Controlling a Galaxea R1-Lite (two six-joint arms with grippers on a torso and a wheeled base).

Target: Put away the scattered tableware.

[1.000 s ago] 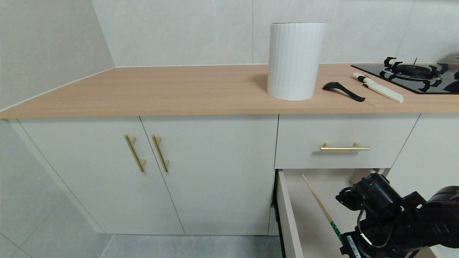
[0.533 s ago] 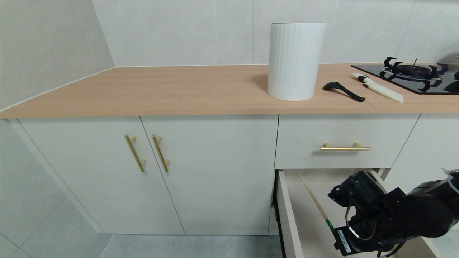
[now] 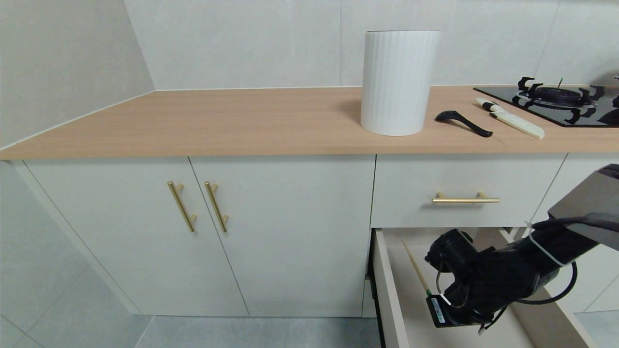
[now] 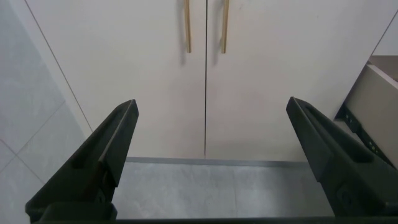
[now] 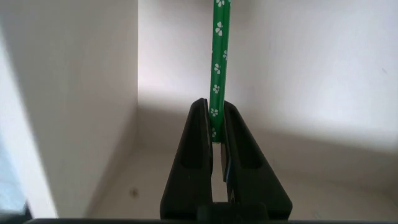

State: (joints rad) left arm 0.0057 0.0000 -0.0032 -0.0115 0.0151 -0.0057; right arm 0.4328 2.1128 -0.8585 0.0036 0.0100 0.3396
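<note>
Right gripper, clamping the chopstick, has slid left, apparently nearing the drawer wall.

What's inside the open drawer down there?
The right claw is inside the drawer, shut on a chopstick with a green, patterned end. Pale drawer floor shows beside it. The arm covers the rest.

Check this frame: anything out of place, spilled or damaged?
Nothing spilled or damaged. Two utensils lie loose and askew on the countertop, between the white canister and the stove: a black spoon and a white knife. The lower drawer is open, the right hand shut on a chopstick pointing into it.
</note>
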